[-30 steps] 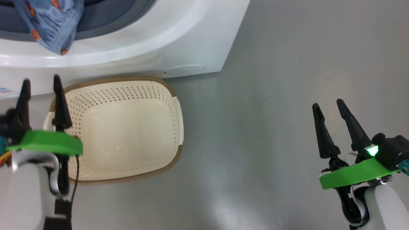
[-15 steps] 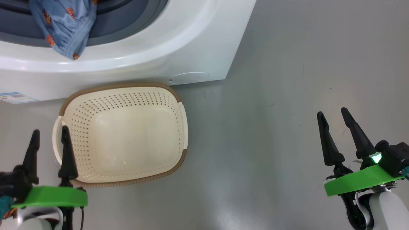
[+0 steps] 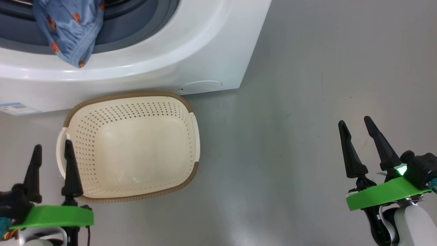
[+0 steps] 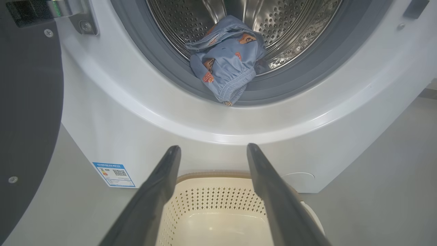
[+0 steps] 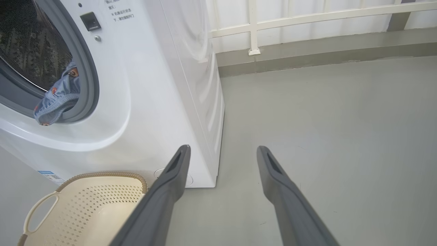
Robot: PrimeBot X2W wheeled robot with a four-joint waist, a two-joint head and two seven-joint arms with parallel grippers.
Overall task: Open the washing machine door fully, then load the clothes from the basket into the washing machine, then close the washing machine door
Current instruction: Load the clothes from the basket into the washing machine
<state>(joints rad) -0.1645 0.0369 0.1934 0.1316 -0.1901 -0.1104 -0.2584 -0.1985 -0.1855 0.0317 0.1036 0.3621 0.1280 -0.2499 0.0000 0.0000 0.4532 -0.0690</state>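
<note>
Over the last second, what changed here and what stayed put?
The left gripper drew back from the washing machine, coming down the head view, open and empty throughout. Nothing was grasped or released. Unchanged: the right gripper open, the basket empty, the clothes draped over the machine's opening.

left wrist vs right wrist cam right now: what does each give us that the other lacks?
Left wrist: a straight look into the steel drum, plus the open door and its hinge. Right wrist: the side panel of the washer, open floor and a white railing behind. Both: blue printed clothes draped over the grey door seal, and the empty cream basket at the washer's foot.
</note>
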